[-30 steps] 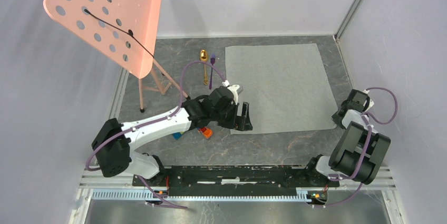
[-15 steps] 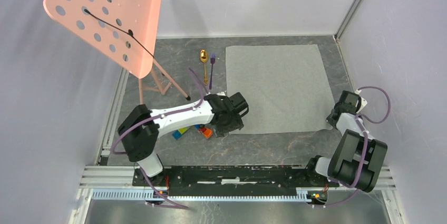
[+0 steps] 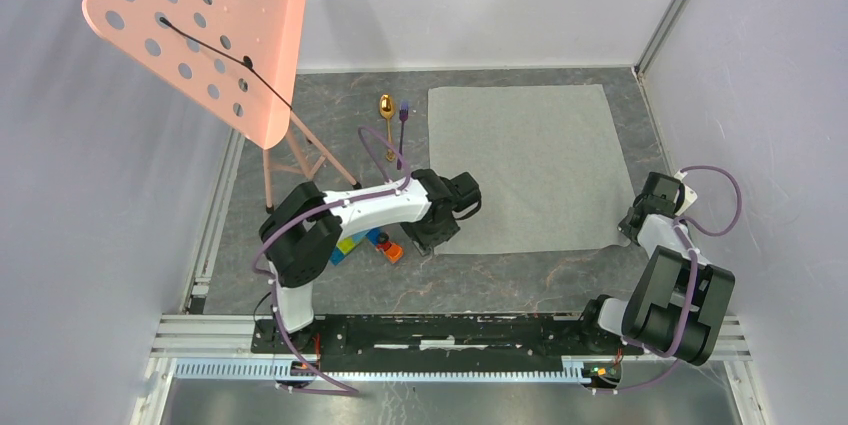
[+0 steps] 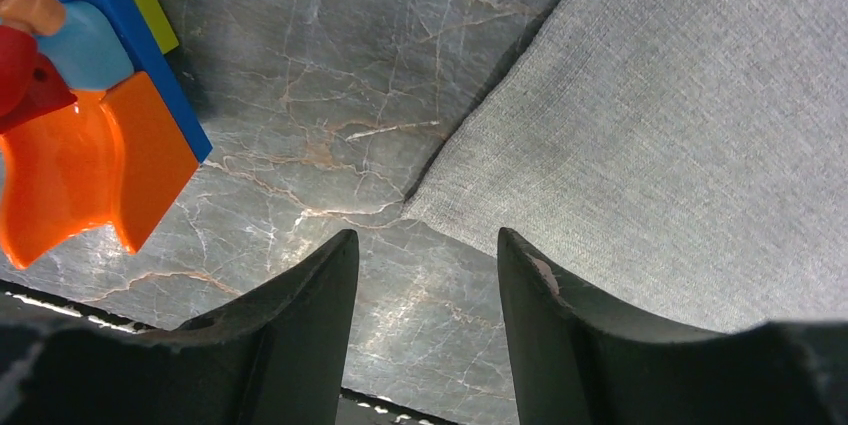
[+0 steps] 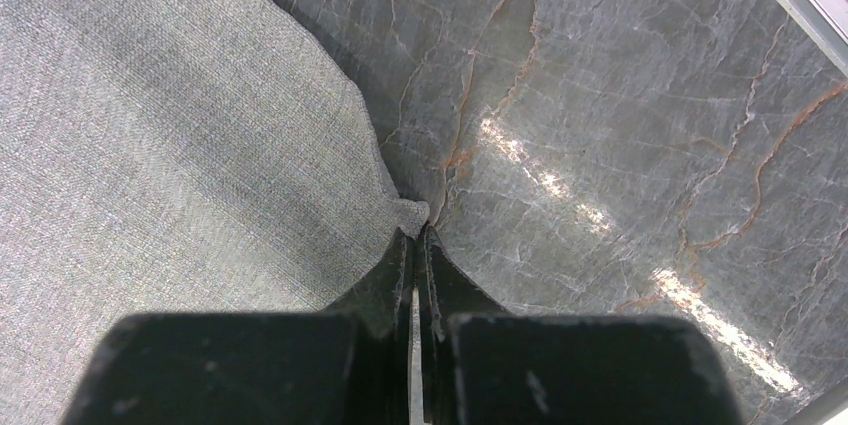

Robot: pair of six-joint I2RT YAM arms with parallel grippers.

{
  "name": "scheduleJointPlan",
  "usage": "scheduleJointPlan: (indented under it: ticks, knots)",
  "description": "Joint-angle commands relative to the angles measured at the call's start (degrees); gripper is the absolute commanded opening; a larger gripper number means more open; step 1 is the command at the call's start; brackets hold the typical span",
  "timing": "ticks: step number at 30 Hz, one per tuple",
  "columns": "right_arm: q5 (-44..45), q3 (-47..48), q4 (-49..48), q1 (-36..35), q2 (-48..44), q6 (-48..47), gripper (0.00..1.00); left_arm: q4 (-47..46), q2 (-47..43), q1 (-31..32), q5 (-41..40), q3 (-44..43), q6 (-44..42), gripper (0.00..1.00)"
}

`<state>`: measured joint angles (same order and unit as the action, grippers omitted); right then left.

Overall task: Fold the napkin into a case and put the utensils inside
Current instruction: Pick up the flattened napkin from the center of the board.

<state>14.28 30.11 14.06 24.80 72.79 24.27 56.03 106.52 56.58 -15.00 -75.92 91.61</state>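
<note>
The grey-green napkin [image 3: 525,165] lies flat and unfolded on the dark marble table. My left gripper [image 3: 430,240] is open and empty, low over the napkin's near left corner [image 4: 415,207], which lies just beyond its fingertips [image 4: 345,245]. My right gripper [image 3: 630,230] is shut, with the napkin's near right corner [image 5: 408,211] bunched at its tips [image 5: 413,233]. The gold spoon [image 3: 386,110] and the purple fork [image 3: 402,130] lie side by side on the table, left of the napkin's far left corner.
Colourful toy blocks [image 3: 368,243] sit just left of my left gripper, also in the left wrist view [image 4: 80,135]. A pink perforated stand [image 3: 200,25] on wooden legs fills the far left. Walls close the table at the back and right.
My left arm has drawn back and turned, bringing its open gripper down at the napkin's near left corner. My right gripper has shifted slightly left onto the near right corner.
</note>
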Motion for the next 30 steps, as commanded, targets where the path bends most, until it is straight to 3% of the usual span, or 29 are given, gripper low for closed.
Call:
scheduleJointPlan:
  ticks: [1, 13, 20, 23, 26, 30]
  knots:
    - [1.0, -0.8, 1.7, -0.3, -0.6, 0.9, 0.00, 2.2, 1.4, -0.5, -1.3, -2.6, 4.7, 0.60]
    - [1.5, -0.6, 1.9, -0.3, -0.9, 0.4, 0.00, 0.9, 7.3, -1.4, 1.9, -2.9, 4.7, 0.57]
    - [1.7, -0.8, 1.9, -0.8, -1.6, 0.1, 0.00, -2.6, 9.8, -2.2, 3.6, 0.6, 6.3, 0.46]
    - [1.9, -0.8, 1.9, -1.4, -2.0, -0.7, 0.00, -3.4, 10.0, -2.6, 2.7, 2.0, 6.8, 0.33]
    - [0.9, -0.8, 1.1, -2.3, -3.0, -2.9, 0.00, -6.6, 8.7, -3.3, 2.6, 4.0, 5.0, 0.03]
    - [-6.4, -0.8, -1.8, -2.9, -8.3, -9.1, 0.00, -12.5, 0.3, -2.9, -5.4, 4.7, -5.7, 0.02]
